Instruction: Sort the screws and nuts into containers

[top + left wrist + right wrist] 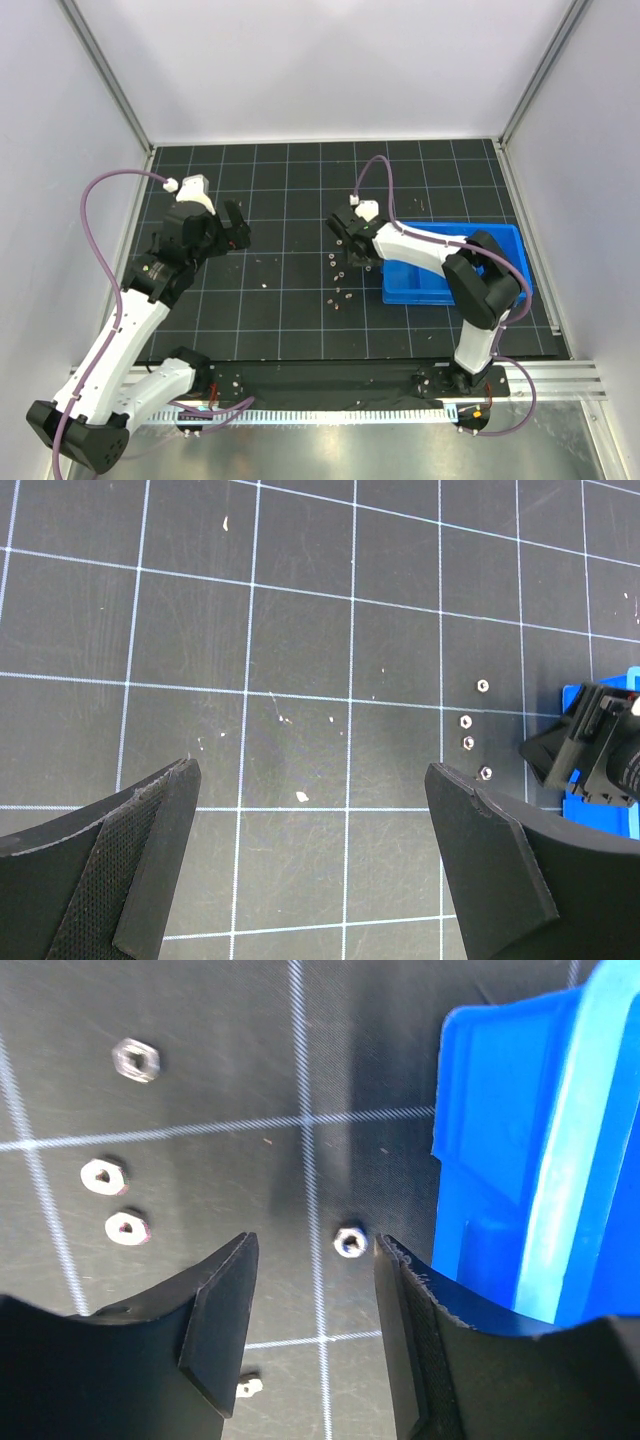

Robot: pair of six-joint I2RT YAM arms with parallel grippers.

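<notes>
Gridded mat (200, 1020), tiny silvery nuts (349, 1241)

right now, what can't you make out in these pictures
Tray contents: top view, right arm covers much of it; right wrist view cuts it off.
Loose bits: top view, too small to tell screws from nuts.
Bit at bottom, right wrist view: half hidden by a finger.

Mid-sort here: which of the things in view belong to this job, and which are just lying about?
Belongs to the job:
- loose nuts
- blue tray
- right hand, open around one nut
- left hand, open and empty

Just lying about:
- pale flecks
</notes>
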